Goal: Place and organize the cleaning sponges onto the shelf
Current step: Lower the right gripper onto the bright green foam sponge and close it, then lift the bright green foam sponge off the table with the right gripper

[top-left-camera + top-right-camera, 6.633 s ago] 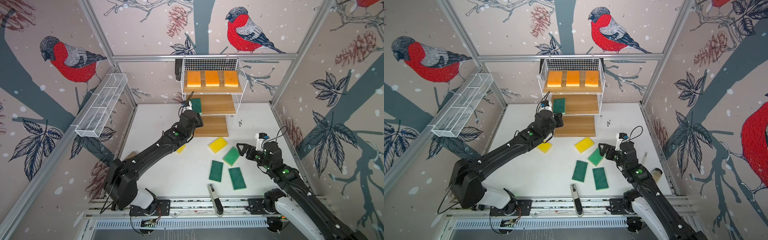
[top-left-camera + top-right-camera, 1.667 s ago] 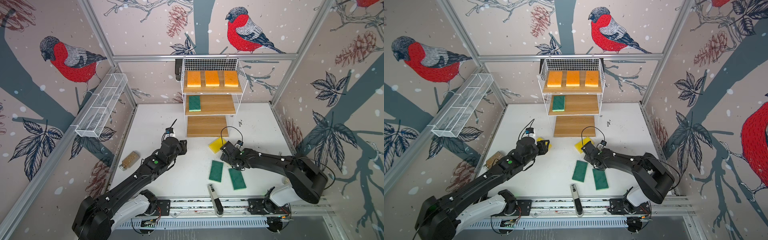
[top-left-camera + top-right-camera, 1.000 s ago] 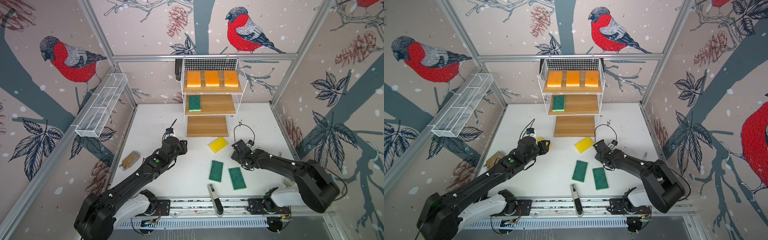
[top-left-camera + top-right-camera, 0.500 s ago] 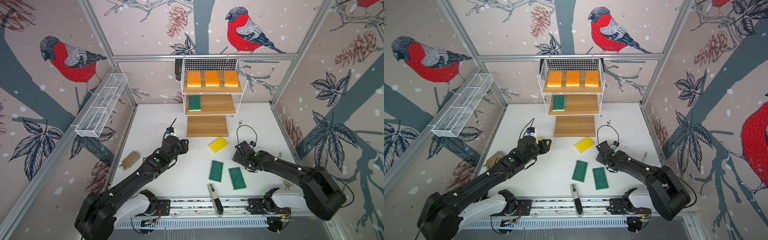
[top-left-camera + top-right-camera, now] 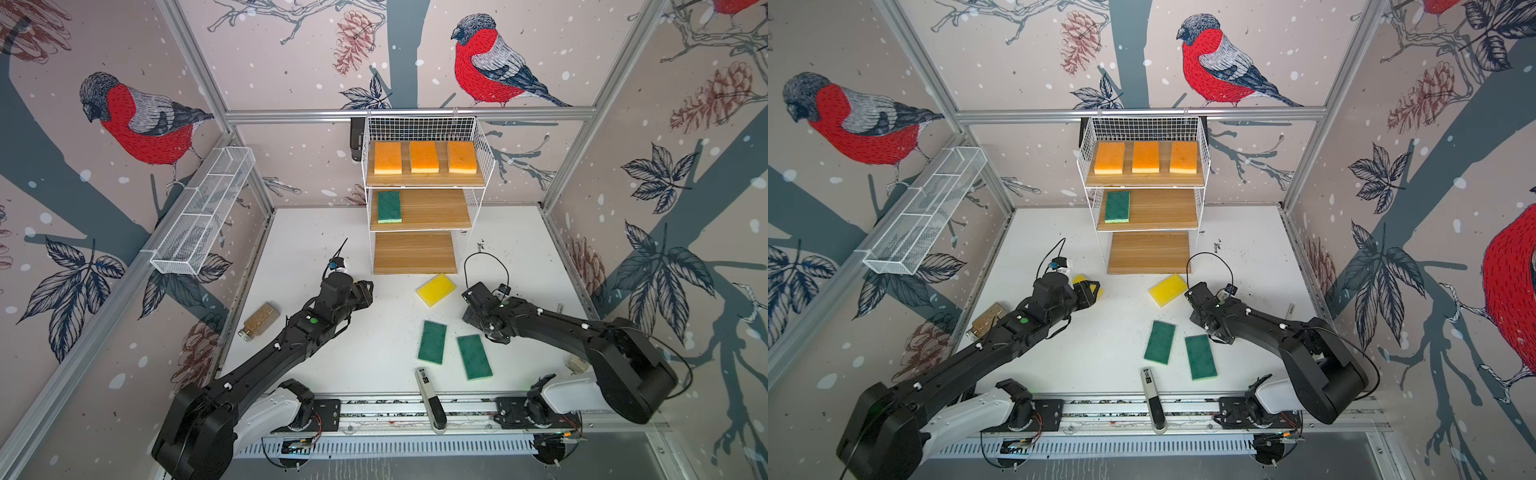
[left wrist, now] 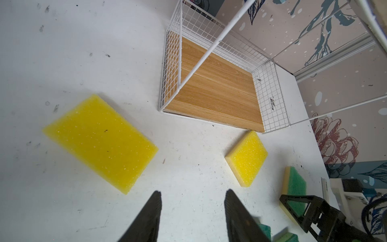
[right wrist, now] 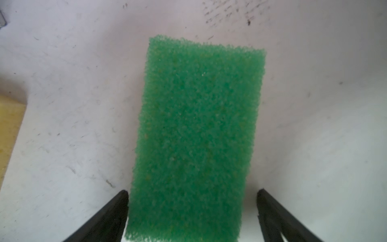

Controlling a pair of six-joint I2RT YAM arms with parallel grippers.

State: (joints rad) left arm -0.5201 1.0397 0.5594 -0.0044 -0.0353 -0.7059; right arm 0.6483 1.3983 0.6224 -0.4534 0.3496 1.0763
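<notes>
Observer: Green sponge, where?
Arm: Flat on table, mid-frame, between the spread fingers of my right gripper, not gripped. My left gripper is open and empty; yellow sponge left of centre.

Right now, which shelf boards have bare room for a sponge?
The bottom board is wholly bare. The middle board is free right of its green sponge. The top board is crowded: three orange sponges.
</notes>
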